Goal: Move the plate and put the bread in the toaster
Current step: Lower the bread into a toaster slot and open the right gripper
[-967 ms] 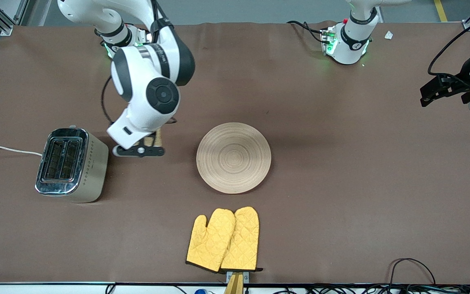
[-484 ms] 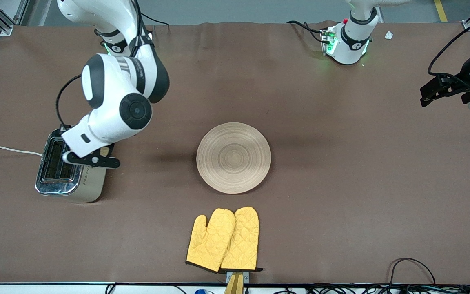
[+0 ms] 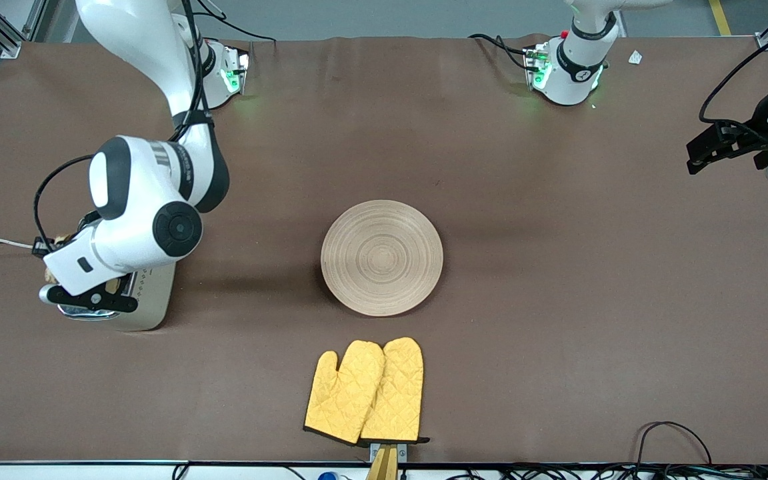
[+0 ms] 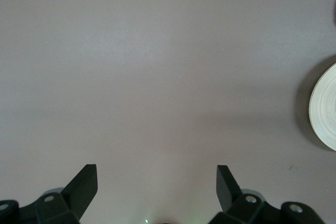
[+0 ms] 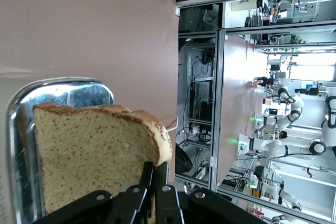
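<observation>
- Now my right gripper [image 5: 154, 182] is clenching the bread [image 5: 89, 150] by its edge, hanging over the toaster [image 3: 147, 300].
- My left gripper [image 4: 156, 182] is waiting wide open, well apart from the plate [image 3: 382, 257].

One plate [image 3: 382, 257]; one toaster [image 3: 147, 303]; one slice of bread [image 5: 94, 156]; two yellow oven mitts [image 3: 365, 391]; three robot arms; all on one counter [image 3: 557, 300].
</observation>
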